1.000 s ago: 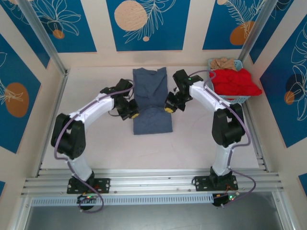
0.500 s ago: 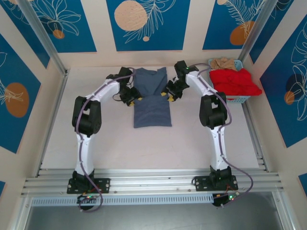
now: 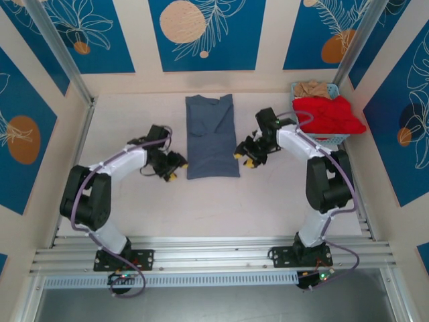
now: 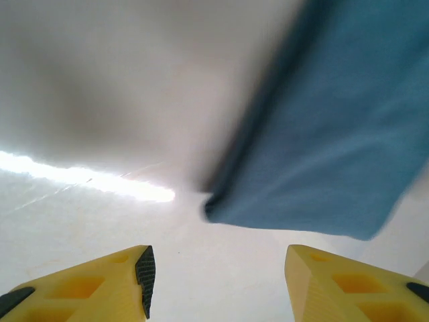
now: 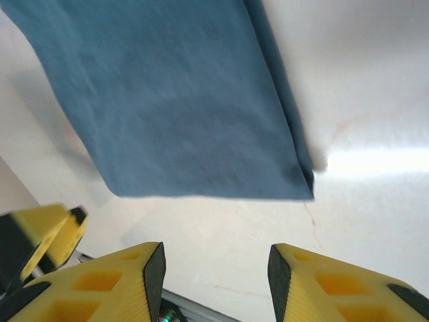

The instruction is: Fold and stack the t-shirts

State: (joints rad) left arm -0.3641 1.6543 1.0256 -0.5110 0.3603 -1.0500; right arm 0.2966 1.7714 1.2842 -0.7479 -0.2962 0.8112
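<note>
The slate-blue t-shirt (image 3: 211,134) is lying flat on the table (image 3: 201,208) in the upper middle of the top view. It is already folded lengthwise into a narrow strip, with its collar end toward the top of the frame. Judging from this, the side folds are done and a crosswise fold is likely remaining. The red t-shirt (image 3: 328,115) and the beige t-shirt (image 3: 312,88) are sitting bunched and unfolded in the light-blue basket (image 3: 333,139) at the upper right, so no stack is forming yet and most of the task is waiting. The left gripper (image 3: 172,169) is hovering just left of the strip's lower left corner, and the right gripper (image 3: 246,158) is hovering just right of its lower right edge, each apart from the cloth. In the left wrist view the yellow fingers (image 4: 94,285) are standing about half open along the bottom edge with bare table between them, and the shirt's corner is lying ahead in the upper right. In the right wrist view the fingers (image 5: 114,282) are likewise gaping with nothing held, and the shirt's bottom hem is spreading across the upper left ahead of them.
</note>
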